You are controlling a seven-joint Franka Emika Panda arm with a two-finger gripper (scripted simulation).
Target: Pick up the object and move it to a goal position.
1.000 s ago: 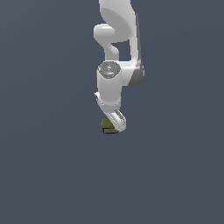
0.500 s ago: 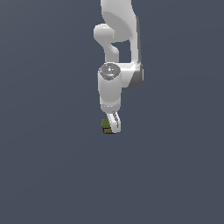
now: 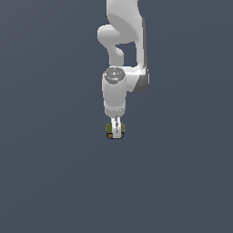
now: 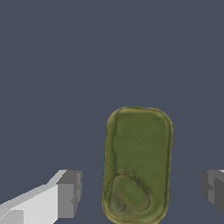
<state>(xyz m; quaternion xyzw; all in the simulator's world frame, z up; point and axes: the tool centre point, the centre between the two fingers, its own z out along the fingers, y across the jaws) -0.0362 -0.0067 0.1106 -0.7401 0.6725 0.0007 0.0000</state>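
Wrist view, left to right: a grey blocky fingertip [image 4: 69, 194] on a white finger, then the object [image 4: 138, 164] — a rounded-rectangle olive-green top, matte, with a yellow rim and an oval pull-tab outline — then the other grey pad, a clear gap on either side. Jaws spread wide, touching nothing; the gripper [image 3: 116, 132] straddles the object on the flat slate-grey floor [image 3: 50, 173] — bare ground all around.

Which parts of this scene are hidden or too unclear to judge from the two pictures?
- Small olive-green and yellow can-like object: in the exterior view the white gripper covers its middle.
- Same object: the wrist view's edge cuts off its near end.
- Gripper fingers: cut by the wrist view's edges.
- Goal position: no marker in either view.
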